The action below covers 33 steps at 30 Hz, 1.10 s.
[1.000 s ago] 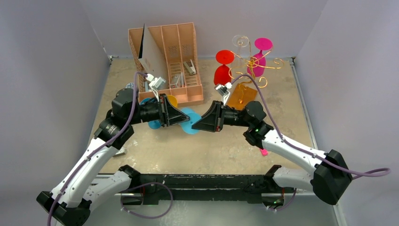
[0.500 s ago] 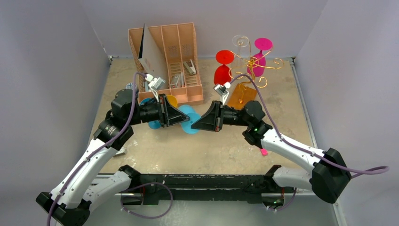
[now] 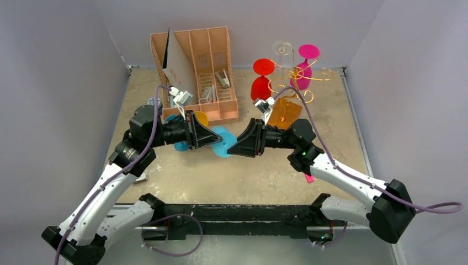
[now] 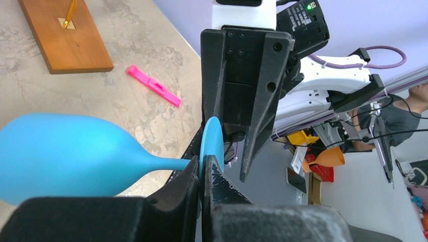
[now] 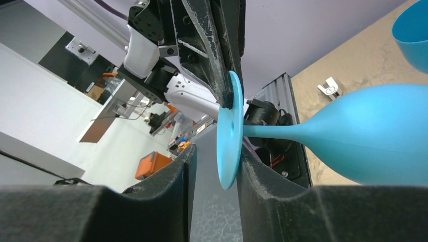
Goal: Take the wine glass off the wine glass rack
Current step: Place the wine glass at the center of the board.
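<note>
A light blue wine glass [image 3: 223,138] hangs in the air between my two grippers, in front of the wine glass rack [image 3: 297,74], whose wooden base [image 3: 283,113] rests on the table. My left gripper [image 4: 204,169] is shut on the glass's foot disc [image 4: 212,138]; the bowl [image 4: 60,156] hangs down. My right gripper [image 5: 216,166] is open around the same foot disc [image 5: 229,136]; the disc rests against one finger with a gap to the other. A red glass [image 3: 260,83], a magenta glass [image 3: 303,69] and a clear glass [image 3: 282,49] hang on the rack.
A pink-tan slotted file organiser [image 3: 198,72] stands at the back left. A darker blue glass [image 3: 181,146] and an orange one [image 3: 202,117] lie under the left arm. A small pink object [image 3: 309,178] lies on the table near the right arm.
The right arm and its gripper have shifted slightly to the right. The left arm and the blue glass have stayed in place.
</note>
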### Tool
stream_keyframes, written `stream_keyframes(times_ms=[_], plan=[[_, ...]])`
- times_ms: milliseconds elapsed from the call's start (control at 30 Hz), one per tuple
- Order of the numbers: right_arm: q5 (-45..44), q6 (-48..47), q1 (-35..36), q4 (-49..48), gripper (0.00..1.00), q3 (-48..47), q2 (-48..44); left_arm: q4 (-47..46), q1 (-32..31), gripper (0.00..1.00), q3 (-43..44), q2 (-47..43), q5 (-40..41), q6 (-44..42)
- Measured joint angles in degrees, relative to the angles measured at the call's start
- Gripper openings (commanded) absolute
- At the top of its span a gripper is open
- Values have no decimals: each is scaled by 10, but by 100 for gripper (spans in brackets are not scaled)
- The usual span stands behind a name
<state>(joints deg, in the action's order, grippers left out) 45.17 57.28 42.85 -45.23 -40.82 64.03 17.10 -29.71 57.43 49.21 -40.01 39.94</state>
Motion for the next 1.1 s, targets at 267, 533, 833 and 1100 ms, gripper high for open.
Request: stream_keyframes(times_ms=[267,533,833,1100], plan=[[8,0,0,31,15,-4,0,-2,0,0,0,-1,-10,1],[5,1,0,49,5,-21,7,-12,0,0,0,2,-16,2],[4,5,-1,60,0,-27,19,-10,1,8,0,2,-15,-2],[7,-58,0,105,0,-27,3,37,1,67,23,22,-5,-25]])
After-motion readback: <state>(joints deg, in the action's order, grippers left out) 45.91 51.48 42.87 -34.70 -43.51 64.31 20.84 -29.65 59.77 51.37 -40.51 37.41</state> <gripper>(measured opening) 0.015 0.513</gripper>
